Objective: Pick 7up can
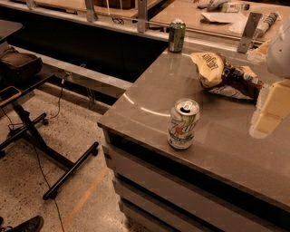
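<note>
The 7up can (183,124), white and silver with a green and red logo and an opened silver top, stands upright on the grey counter (145,97), near its front edge. My gripper (270,112) shows as a pale, blurred shape at the right edge of the camera view. It hangs above the counter, to the right of the can and well apart from it, and holds nothing that I can see.
A dark green can (176,35) stands at the counter's far corner. A crumpled chip bag (224,74) lies behind the 7up can. The counter edge drops to the floor on the left, where a black-legged stand (54,158) sits. Clutter lies on a back table (226,13).
</note>
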You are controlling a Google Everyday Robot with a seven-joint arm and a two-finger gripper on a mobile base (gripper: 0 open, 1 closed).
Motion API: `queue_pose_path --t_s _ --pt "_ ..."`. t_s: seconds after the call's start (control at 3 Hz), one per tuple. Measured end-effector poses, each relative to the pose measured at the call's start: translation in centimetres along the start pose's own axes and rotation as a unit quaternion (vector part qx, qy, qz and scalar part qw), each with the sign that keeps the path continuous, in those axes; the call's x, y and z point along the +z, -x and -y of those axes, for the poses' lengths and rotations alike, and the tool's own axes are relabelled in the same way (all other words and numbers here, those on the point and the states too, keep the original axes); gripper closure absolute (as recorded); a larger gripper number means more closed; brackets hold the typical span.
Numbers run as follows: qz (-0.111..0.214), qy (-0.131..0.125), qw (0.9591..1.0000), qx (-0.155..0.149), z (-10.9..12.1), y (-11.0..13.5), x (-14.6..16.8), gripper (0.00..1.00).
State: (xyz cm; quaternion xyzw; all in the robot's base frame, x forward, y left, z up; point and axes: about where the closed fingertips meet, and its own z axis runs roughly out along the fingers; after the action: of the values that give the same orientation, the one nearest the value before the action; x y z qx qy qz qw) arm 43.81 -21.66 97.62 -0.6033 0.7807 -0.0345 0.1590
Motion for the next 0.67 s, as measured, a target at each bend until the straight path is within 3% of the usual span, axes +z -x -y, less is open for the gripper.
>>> queue_pose_path --t_s 0.33,0.67 --pt "0.000 0.000 1.0000 0.000 0.0 0.0 0.0 0.00" --pt "0.020 0.020 0.9994 -0.020 -0.7 2.1 1.6 0.00"
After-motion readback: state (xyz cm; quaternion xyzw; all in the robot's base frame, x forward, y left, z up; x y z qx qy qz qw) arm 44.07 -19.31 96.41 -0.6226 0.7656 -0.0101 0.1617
